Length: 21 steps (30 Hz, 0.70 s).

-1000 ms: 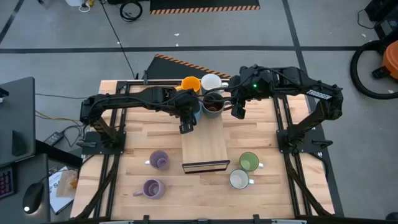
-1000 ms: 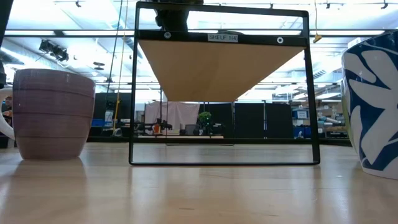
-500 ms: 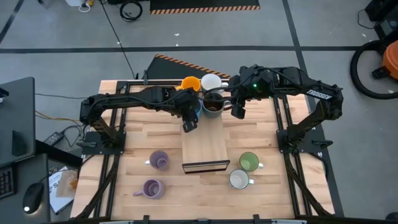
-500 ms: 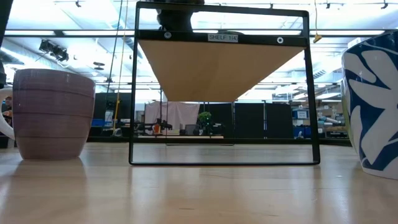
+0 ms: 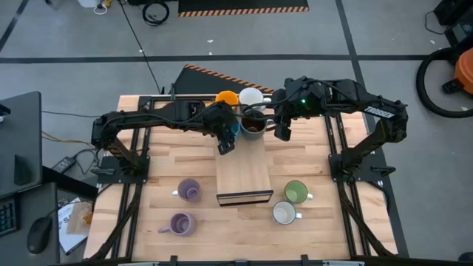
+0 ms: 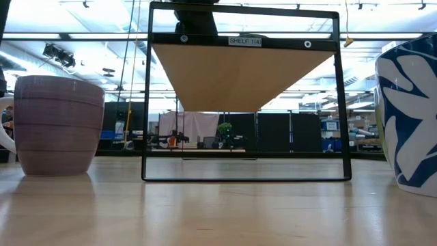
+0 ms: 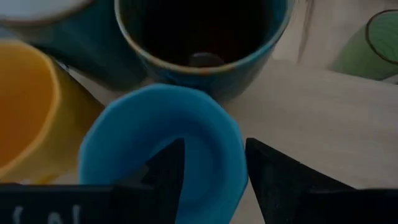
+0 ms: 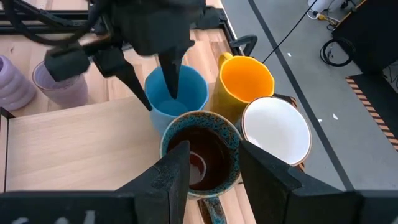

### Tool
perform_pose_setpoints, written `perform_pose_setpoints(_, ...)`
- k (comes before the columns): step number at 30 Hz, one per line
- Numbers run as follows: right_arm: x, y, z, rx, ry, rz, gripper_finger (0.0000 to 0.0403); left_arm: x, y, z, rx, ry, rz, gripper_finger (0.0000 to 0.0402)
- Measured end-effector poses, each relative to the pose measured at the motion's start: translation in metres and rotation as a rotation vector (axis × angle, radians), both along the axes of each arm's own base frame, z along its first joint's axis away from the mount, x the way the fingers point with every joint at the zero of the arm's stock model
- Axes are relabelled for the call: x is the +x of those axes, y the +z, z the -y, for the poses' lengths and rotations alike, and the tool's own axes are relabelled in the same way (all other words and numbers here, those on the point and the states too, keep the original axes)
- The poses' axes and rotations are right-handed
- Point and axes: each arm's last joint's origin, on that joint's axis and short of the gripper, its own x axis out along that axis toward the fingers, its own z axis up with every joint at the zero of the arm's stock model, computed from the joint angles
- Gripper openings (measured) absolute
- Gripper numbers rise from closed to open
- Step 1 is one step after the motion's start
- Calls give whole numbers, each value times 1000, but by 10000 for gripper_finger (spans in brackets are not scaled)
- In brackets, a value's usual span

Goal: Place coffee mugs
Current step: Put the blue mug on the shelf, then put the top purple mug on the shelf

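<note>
The light blue mug (image 5: 233, 127) stands at the far end of the wooden shelf board (image 5: 244, 174), next to the dark brown mug (image 5: 253, 124). The orange mug (image 5: 225, 97) and a white mug (image 5: 251, 97) stand just behind them. My left gripper (image 5: 226, 140) is open. One finger is inside the light blue mug (image 7: 155, 137) and one is outside its near wall. My right gripper (image 5: 282, 133) is open and empty above the table, just right of the dark brown mug (image 8: 199, 149). Two lavender mugs (image 5: 189, 190) (image 5: 181, 223), a green mug (image 5: 295, 192) and a white mug (image 5: 284, 213) stand on the table. My left gripper comes from above, pointing down, astride the near wall (image 7: 233, 155) of the light blue mug. One finger (image 8: 174, 78) is inside and one finger (image 8: 135, 84) is outside. Whether either finger touches the wall, I cannot tell. The mug stands upright on the board.
The board is the top of a black-framed shelf (image 6: 246, 102) in the middle of the table. Its near half is bare. A lavender mug (image 6: 54, 126) and a blue-patterned white mug (image 6: 410, 116) flank it near the front. Black arm frames run along both table sides.
My left gripper has shifted a little toward the table's right and far edges, closer to the group of mugs. The mugs have stayed where they were.
</note>
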Motion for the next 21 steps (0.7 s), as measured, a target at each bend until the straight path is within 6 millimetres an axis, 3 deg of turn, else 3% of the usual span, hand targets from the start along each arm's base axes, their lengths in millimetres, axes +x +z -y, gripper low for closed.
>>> perform_pose_setpoints(6, 0, 0, 0, -1, 1, -2, 145, -15, 21, 2, 52, -33, 65, 174)
perform_pose_setpoints(10, -1, -1, 0, 2, 8, -14, 145, -30, 39, 12, -14, -130, 130, 174)
perform_pose_setpoints(14, -2, -2, -1, 11, 22, -34, 145, -44, 47, 33, -149, -326, 135, 174)
perform_pose_setpoints(21, -3, -4, -1, 3, 36, -55, 145, -60, 32, 82, -369, -427, -79, 174)
